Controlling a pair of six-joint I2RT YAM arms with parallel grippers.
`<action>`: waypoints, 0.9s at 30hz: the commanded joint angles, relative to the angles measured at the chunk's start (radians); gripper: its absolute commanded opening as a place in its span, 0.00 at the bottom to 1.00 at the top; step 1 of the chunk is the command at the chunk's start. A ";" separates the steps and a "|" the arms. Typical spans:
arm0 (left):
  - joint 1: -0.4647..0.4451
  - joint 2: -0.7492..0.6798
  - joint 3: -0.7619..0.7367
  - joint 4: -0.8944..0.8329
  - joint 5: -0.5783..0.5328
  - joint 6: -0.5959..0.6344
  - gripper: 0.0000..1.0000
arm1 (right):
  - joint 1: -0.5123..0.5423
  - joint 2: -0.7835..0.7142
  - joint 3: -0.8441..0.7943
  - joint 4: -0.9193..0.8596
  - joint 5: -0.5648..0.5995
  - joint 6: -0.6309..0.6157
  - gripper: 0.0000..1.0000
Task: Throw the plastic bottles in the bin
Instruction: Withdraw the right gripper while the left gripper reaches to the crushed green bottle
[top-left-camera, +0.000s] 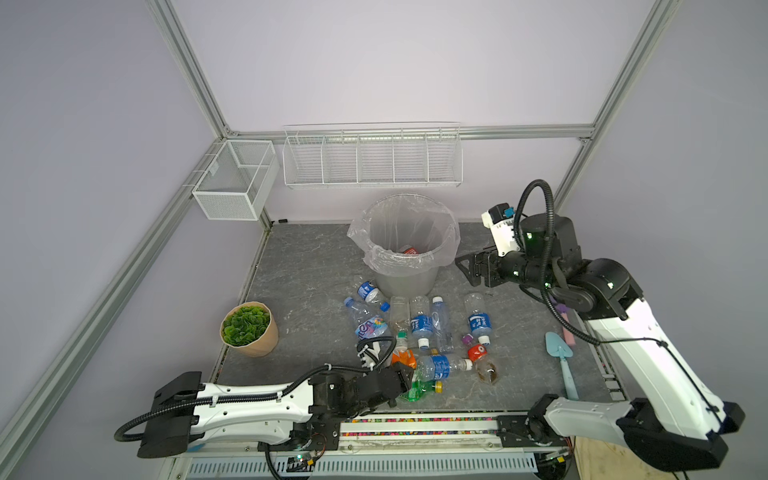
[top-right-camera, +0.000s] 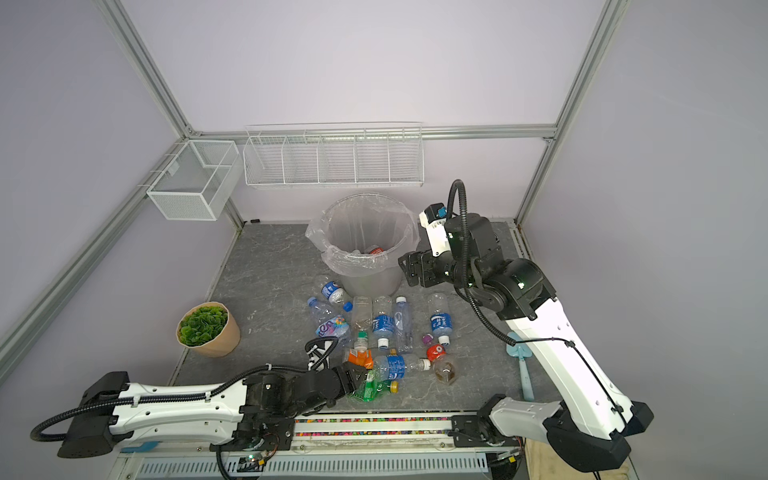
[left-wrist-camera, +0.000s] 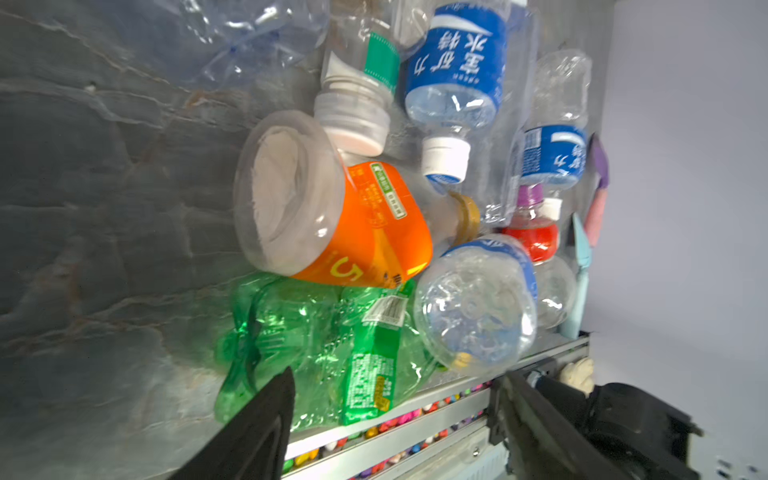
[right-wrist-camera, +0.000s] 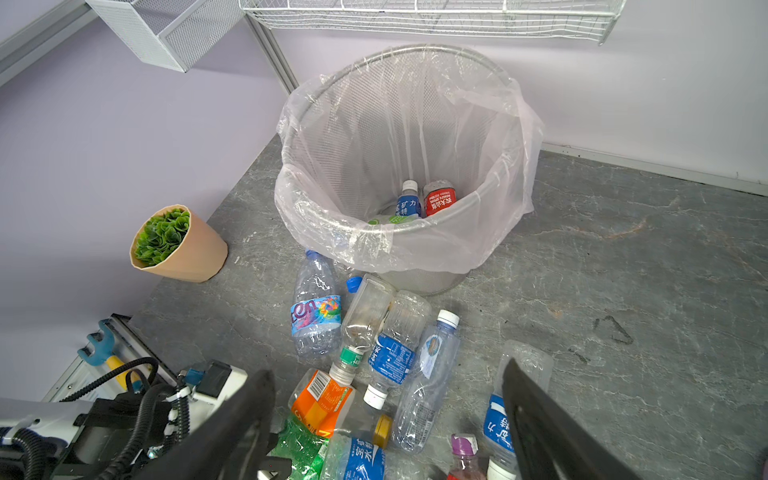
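Roughly a dozen plastic bottles (top-left-camera: 419, 332) lie clustered on the desk (top-left-camera: 299, 266) just in front of the bin (top-left-camera: 405, 282); at least two more sit inside it. Left fingers (left-wrist-camera: 266, 419) spread open, either side of the crushed green bottle (left-wrist-camera: 316, 345) at the pile's near edge. Right fingers (right-wrist-camera: 540, 415) wide apart, empty, hovering beside the bin.

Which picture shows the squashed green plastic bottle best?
The left wrist view: the squashed green plastic bottle fills the foreground, its label and creases clear. In both top views it is small and partly hidden by the left gripper. The right wrist view shows only a piece.
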 joint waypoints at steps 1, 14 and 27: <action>-0.024 0.030 -0.008 0.041 -0.003 -0.122 0.79 | -0.010 -0.014 -0.016 0.024 0.014 0.010 0.88; -0.124 0.070 0.094 -0.097 -0.106 -0.176 0.79 | -0.014 -0.006 -0.032 0.037 0.007 0.015 0.88; -0.191 0.139 0.048 0.032 -0.116 -0.284 0.80 | -0.015 -0.020 -0.044 0.034 0.011 0.023 0.88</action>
